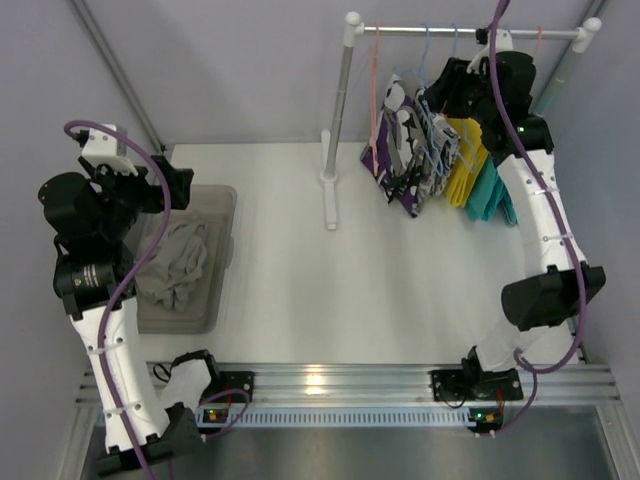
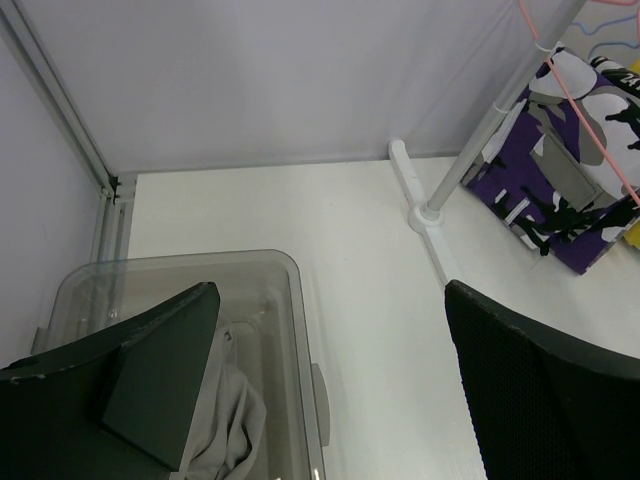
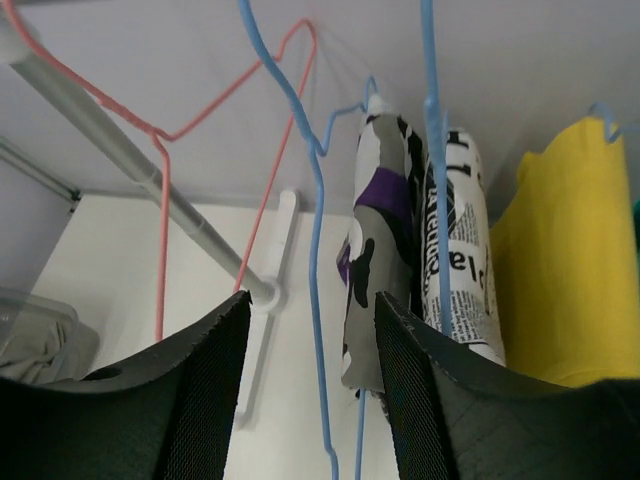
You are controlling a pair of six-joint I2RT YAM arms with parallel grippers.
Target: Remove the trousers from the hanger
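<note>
- Left gripper [image 1: 170, 185], jaws apart, hovers over the grey bin [image 1: 225, 215] at the top view's left, well apart from the rail [image 1: 460, 32].
- Right gripper [image 3: 312, 330], jaws apart, straddles a blue hanger [image 3: 313, 240] wire.
- Purple camouflage trousers [image 3: 382, 220] hang long-axis down just beyond, right of centre in the right wrist view, beneath the rail; the right arm is nearer.

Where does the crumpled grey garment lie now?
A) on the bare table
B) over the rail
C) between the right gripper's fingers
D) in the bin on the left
D: the grey garment lies inside the bin at the table's left side.
</note>
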